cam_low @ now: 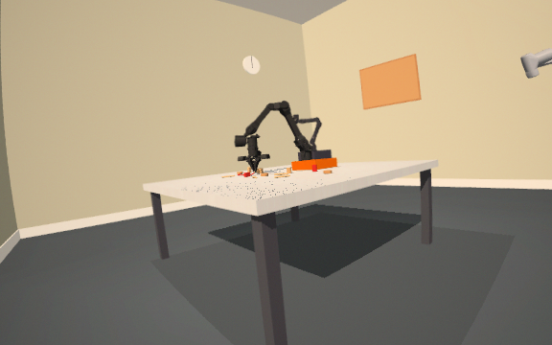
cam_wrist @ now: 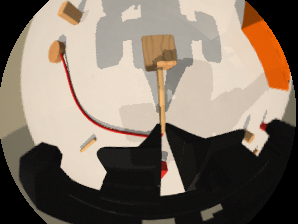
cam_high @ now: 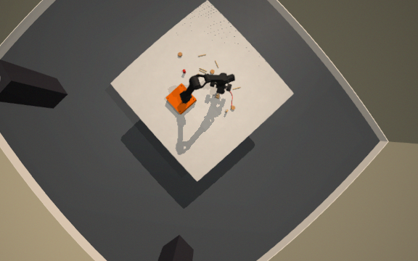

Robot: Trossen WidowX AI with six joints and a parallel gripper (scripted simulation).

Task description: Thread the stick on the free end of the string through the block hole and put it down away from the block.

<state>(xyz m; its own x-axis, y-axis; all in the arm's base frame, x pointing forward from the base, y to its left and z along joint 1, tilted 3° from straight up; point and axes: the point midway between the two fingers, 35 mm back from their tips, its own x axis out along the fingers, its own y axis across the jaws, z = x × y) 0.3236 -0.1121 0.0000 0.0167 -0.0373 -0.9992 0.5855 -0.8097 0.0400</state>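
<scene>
Top, gripper: the gripper (cam_high: 219, 92) (cam_low: 255, 170) (cam_wrist: 162, 125) is down near the block (cam_high: 217, 96) (cam_wrist: 158, 49), which sits on the table (cam_high: 194, 159) (cam_low: 314, 187) (cam_wrist: 37, 95).
Top, string: the red string (cam_high: 232, 98) (cam_wrist: 79, 106) curves to the button (cam_high: 233, 107) (cam_wrist: 56, 52).
Exterior, arm: bent over the table, fingers low among small pieces; I can't make out the block's hole.
Wrist, stick: fingers pinching the thin stick (cam_wrist: 161, 95), its far end at the block; I can't tell whether it's inside.
Wrist, loose stick: a short stick (cam_wrist: 88, 144) lies apart.
</scene>
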